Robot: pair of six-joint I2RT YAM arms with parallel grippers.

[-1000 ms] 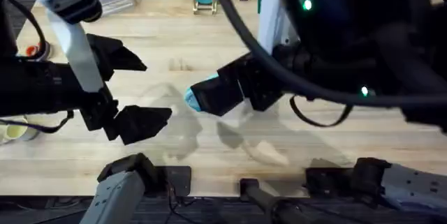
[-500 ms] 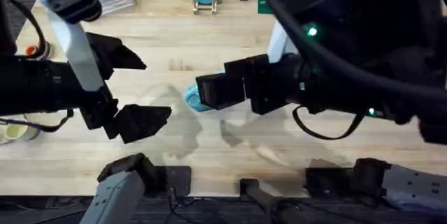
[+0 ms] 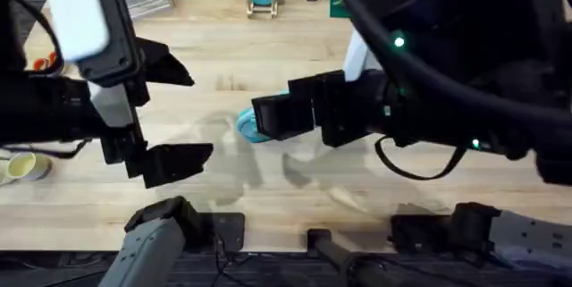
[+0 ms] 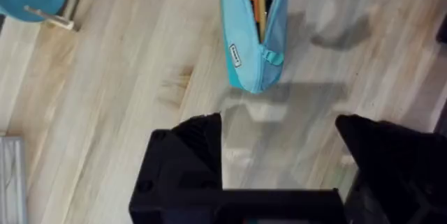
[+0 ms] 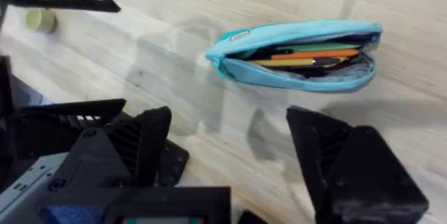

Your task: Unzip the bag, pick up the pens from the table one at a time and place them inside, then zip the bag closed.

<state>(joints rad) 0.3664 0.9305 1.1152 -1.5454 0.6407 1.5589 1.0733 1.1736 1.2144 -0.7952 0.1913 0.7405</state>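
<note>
Left end effector spread wide, empty — right end effector likewise agape, hovering

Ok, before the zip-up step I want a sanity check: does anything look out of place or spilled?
Nothing stands out. The bag lies unzipped on the table with the pens tucked inside, none poking out. Both grippers, left and right, are open and apart from it.
</note>
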